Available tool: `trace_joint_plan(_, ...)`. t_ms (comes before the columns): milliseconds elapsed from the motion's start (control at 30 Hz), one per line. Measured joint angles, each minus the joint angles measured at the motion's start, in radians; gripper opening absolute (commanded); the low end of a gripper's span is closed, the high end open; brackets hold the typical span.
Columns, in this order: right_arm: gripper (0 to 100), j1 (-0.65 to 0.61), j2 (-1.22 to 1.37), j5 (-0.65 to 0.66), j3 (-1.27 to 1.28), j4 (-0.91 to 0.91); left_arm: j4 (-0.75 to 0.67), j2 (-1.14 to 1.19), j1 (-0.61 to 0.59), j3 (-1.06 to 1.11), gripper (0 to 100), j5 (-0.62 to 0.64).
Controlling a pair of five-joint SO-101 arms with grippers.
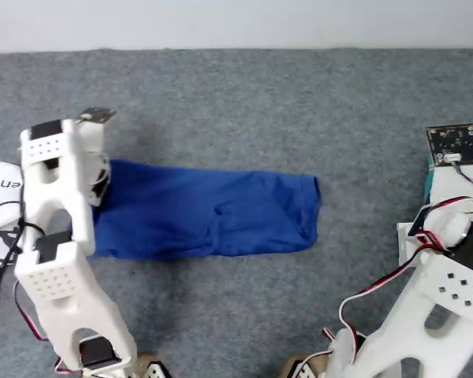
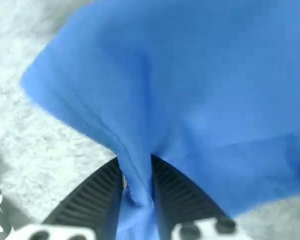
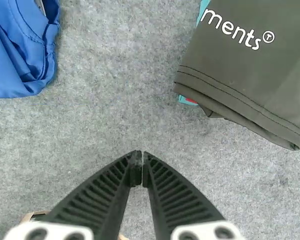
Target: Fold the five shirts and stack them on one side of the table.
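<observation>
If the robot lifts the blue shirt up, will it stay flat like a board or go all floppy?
Probably floppy: the blue shirt bunches into soft folds where the left gripper pinches it. It likely sags and drags rather than lifting whole, since most of it lies flat on the table. It looks thin, so probably light.

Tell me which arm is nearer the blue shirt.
Left. The left arm has its jaws shut on one end of the blue shirt. The right arm is over the carpet past the other end, jaws shut and apart from it, beside a dark shirt.
</observation>
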Motion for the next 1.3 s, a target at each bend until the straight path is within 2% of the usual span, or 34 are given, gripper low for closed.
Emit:
trace_joint_plan(233,2.9,0.000,0.000,0.000,0.000,0.000,0.112,-0.209,0.218,0.000,1,0.101)
trace_joint_plan(400,2.9,0.000,0.000,0.000,0.000,0.000,0.123,-0.356,0.423,0.002,1,0.216)
trace_joint_plan(567,2.9,0.000,0.000,0.000,0.000,0.000,0.127,-0.382,0.632,0.002,1,0.270)
trace_joint_plan(700,2.9,0.000,0.000,0.000,0.000,0.000,0.107,-0.347,0.752,0.002,1,0.278)
trace_joint_plan(967,2.9,0.000,0.000,0.000,0.000,0.000,-0.040,-0.201,0.887,-0.028,1,0.328)
trace_joint_plan(1300,2.9,0.000,0.000,0.000,0.012,0.000,-0.063,0.075,0.927,-0.381,2,0.373)
